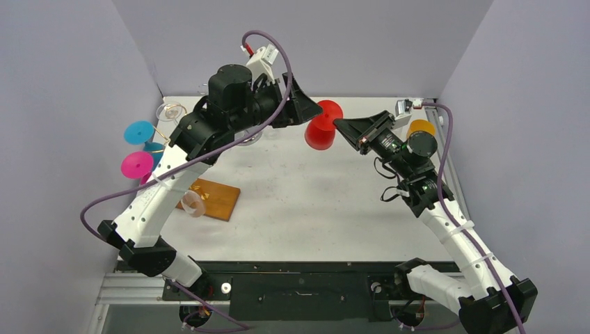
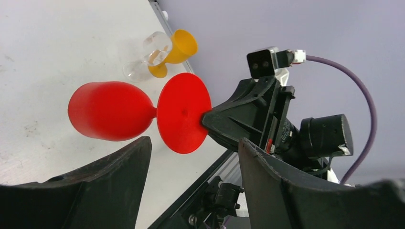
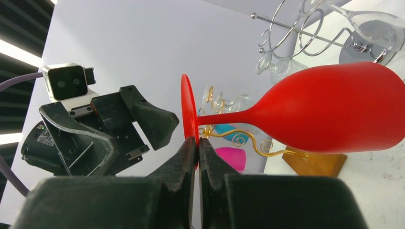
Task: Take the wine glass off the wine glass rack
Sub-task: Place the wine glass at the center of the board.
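A red wine glass (image 1: pixel 322 126) hangs upside down above the table's far middle, away from any rack. My right gripper (image 1: pixel 339 124) is shut on the rim of its round foot (image 3: pixel 188 109), and the bowl (image 3: pixel 334 107) points away from it. From the other side comes my left gripper (image 1: pixel 304 104), which stands open just beside the glass. In the left wrist view the red glass (image 2: pixel 110 117) lies beyond the fingers (image 2: pixel 119 181), and nothing is between them. The gold wire wine glass rack (image 3: pixel 248 140) on its wooden base (image 1: pixel 212 198) stands at the left.
Blue (image 1: pixel 139 132) and pink (image 1: pixel 136 165) glasses hang on the gold rack by the left wall. A chrome wire rack (image 3: pixel 286 33) with clear glasses (image 1: pixel 170 110) stands at the back left. An orange glass (image 1: pixel 421 129) and a clear glass (image 2: pixel 150 52) sit near the right edge.
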You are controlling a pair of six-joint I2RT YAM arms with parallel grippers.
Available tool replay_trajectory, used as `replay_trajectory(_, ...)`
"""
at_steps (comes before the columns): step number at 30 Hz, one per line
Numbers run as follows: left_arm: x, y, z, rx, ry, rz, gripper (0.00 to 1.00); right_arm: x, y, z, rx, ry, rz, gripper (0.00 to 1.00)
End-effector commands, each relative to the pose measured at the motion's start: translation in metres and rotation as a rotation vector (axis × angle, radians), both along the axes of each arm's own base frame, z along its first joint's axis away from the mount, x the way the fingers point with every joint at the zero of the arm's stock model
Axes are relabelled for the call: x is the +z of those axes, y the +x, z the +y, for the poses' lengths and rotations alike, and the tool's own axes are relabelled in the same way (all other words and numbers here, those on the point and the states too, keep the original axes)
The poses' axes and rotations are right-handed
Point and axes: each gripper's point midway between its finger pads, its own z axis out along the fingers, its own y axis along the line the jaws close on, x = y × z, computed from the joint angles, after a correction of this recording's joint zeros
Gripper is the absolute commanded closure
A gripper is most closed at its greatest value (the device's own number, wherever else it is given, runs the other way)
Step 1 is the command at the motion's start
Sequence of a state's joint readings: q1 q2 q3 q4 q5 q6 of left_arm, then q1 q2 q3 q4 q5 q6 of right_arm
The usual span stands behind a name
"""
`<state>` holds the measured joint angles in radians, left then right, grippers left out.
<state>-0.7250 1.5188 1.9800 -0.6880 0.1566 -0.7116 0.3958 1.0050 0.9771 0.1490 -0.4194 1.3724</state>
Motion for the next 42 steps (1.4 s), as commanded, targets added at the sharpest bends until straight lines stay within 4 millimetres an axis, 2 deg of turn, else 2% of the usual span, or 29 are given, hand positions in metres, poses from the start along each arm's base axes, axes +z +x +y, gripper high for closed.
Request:
replay_trajectory(1, 0.031, -0.005, -0.004, -0.058, -0.131, -0.026, 0.39, 0.032, -0.015, 0.001, 0.058, 0.067, -0.112, 1.0)
replay_trajectory(7, 0.022, -0.001, -0.004, -0.071, -0.133, 0.017, 0.46, 0.037, -0.015, -0.004, 0.057, 0.082, -0.133, 1.0)
replay_trajectory(11, 0.019, 0.001, -0.004, -0.072, -0.138, 0.028, 0.46, 0.039, -0.015, -0.006, 0.057, 0.082, -0.139, 1.0)
replay_trajectory(17, 0.016, 0.0, -0.014, -0.119, -0.165, 0.064, 0.51, 0.043, -0.017, -0.003, 0.077, 0.074, -0.169, 1.0)
replay_trajectory(25, 0.012, -0.003, -0.023, -0.162, -0.185, 0.105, 0.67, 0.045, -0.019, 0.001, 0.105, 0.047, -0.187, 1.0)
replay_trajectory(29, 0.01, -0.003, -0.025, -0.168, -0.194, 0.122, 0.81, 0.045, -0.018, 0.002, 0.107, 0.036, -0.192, 1.0)
replay_trajectory(31, 0.01, -0.004, -0.026, -0.171, -0.2, 0.129, 0.94, 0.044, -0.017, 0.001, 0.102, 0.022, -0.192, 1.0)
replay_trajectory(34, 0.01, -0.005, -0.027, -0.176, -0.209, 0.143, 1.0, 0.041, -0.015, 0.002, 0.095, -0.005, -0.197, 1.0)
replay_trajectory(36, 0.011, -0.004, -0.027, -0.177, -0.222, 0.157, 1.0, 0.035, -0.011, -0.001, 0.077, -0.041, -0.2, 0.8)
replay_trajectory(37, 0.014, -0.004, -0.026, -0.173, -0.244, 0.166, 1.0, 0.033, -0.008, -0.004, 0.06, -0.055, -0.202, 0.55)
replay_trajectory(38, 0.012, -0.001, -0.024, -0.163, -0.253, 0.18, 1.0, 0.031, -0.006, -0.008, 0.044, -0.075, -0.208, 0.48)
replay_trajectory(39, 0.022, -0.002, -0.022, -0.156, -0.3, 0.184, 1.0, 0.03, -0.002, -0.014, 0.023, -0.083, -0.21, 0.35)
replay_trajectory(40, 0.02, 0.003, -0.019, -0.129, -0.332, 0.228, 1.0, 0.029, 0.001, -0.02, -0.002, -0.093, -0.223, 0.3)
replay_trajectory(41, 0.032, 0.006, -0.015, -0.114, -0.377, 0.204, 1.0, 0.03, 0.003, -0.026, -0.022, -0.096, -0.232, 0.22)
replay_trajectory(42, 0.038, 0.008, -0.014, -0.1, -0.422, 0.225, 1.0, 0.031, 0.004, -0.032, -0.043, -0.097, -0.253, 0.2)
